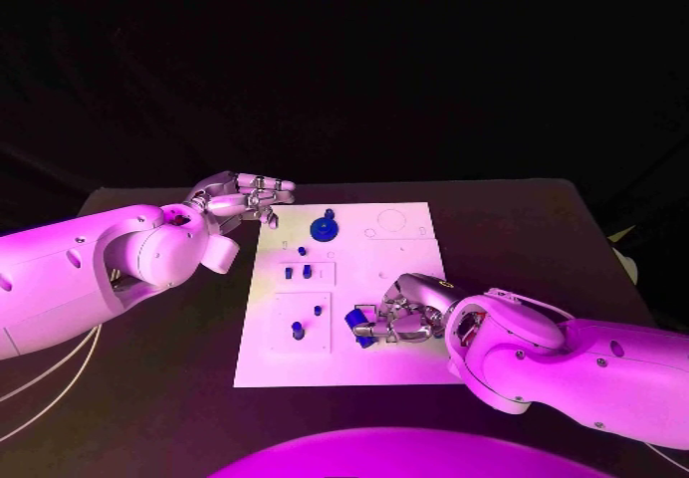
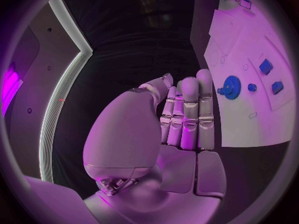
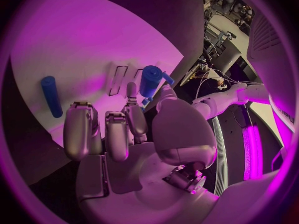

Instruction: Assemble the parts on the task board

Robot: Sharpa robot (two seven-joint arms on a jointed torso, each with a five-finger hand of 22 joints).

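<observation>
The task board [image 1: 376, 299] holds one blue gear [image 1: 325, 229] and several small blue pieces. The right hand [image 1: 399, 314] pinches one blue cylinder [image 3: 150, 80] over the board – the left hand [image 1: 241, 195] waits beside it, holding nothing, fingers straight together.

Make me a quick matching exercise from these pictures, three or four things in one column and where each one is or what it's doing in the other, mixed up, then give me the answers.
Things:
1. left hand
2. right hand
3. blue gear
4. task board

Places or states:
A. lies flat on the black table
B. holds a blue part over the board's near half
C. holds nothing, at the board's far left corner
D. sits on the board's far half

Pairs: 1-C, 2-B, 3-D, 4-A
</observation>
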